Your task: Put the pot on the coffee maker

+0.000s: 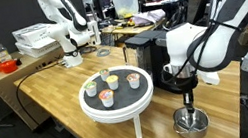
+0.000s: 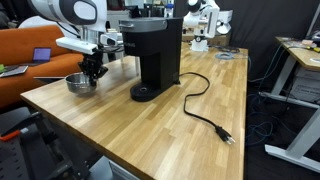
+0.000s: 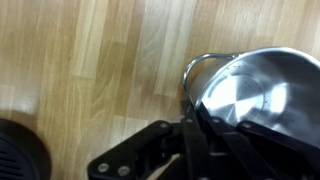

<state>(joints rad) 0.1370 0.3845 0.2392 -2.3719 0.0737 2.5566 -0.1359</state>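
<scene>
The shiny silver pot [image 1: 191,122] is held just off the wooden table, near its edge; it also shows in an exterior view [image 2: 78,83]. My gripper [image 1: 186,102] comes straight down onto the pot's rim and is shut on it. In the wrist view the pot [image 3: 255,95] fills the right side, with my black fingers [image 3: 195,125] pinched on its near rim. The black coffee maker [image 2: 155,55] stands just beside the pot, taller than it, and its round base plate [image 3: 15,155] shows at the lower left of the wrist view. The coffee maker shows in the other exterior view too [image 1: 141,48].
A white round tray table [image 1: 118,102] with several small coloured cups stands next to the arm. The coffee maker's black power cord [image 2: 205,105] trails across the wooden table. A second robot arm [image 1: 65,28] and white bins [image 1: 33,39] are at the far end.
</scene>
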